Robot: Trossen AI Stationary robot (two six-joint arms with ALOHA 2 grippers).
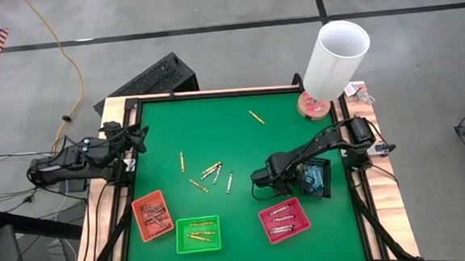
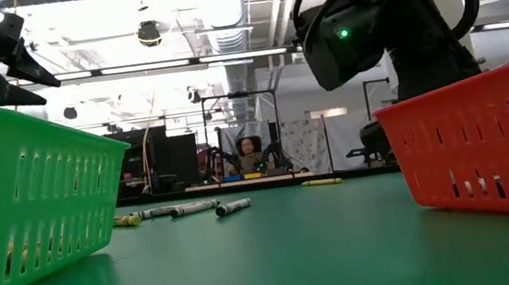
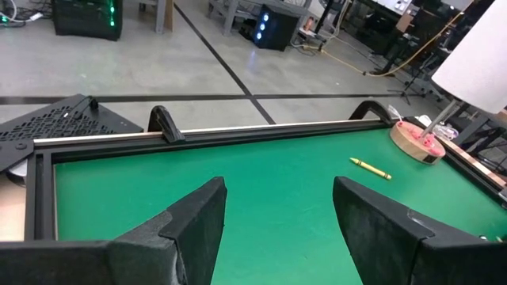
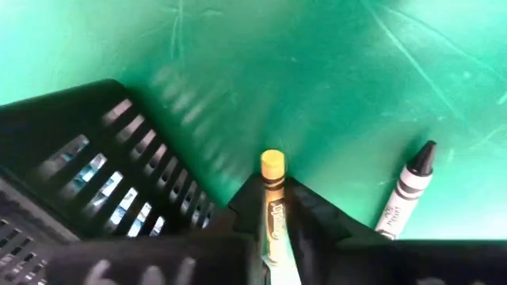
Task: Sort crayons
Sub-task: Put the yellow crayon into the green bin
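Observation:
My right gripper (image 1: pixel 256 182) (image 4: pixel 279 207) points down at the green mat beside the black tray (image 1: pixel 315 179) and is closing on a yellow crayon (image 4: pixel 272 190). A black crayon (image 4: pixel 405 190) lies flat on the mat just beside it. Several more crayons (image 1: pixel 211 171) lie loose mid-table, and one yellow crayon (image 1: pixel 256 116) lies near the far edge. The orange tray (image 1: pixel 152 215), green tray (image 1: pixel 197 234) and red tray (image 1: pixel 284 220) hold crayons. My left gripper (image 1: pixel 142 138) (image 3: pixel 277 194) waits open over the table's left edge. My right gripper is closing on the yellow crayon's paper-wrapped shaft (image 4: pixel 273 215) with its two fingers, coming steeply from above. The fingers lie across the crayon, whose flat end (image 4: pixel 272 163) sticks out beyond them. Whether the crayon is clear of the mat I cannot tell.
A tall white cylinder (image 1: pixel 337 58) on a round wooden base (image 1: pixel 315 105) stands at the far right corner. A black frame (image 3: pixel 238 131) rims the mat. Open mat lies between the loose crayons and the far edge. A person (image 2: pixel 249 149) sits far back in the room.

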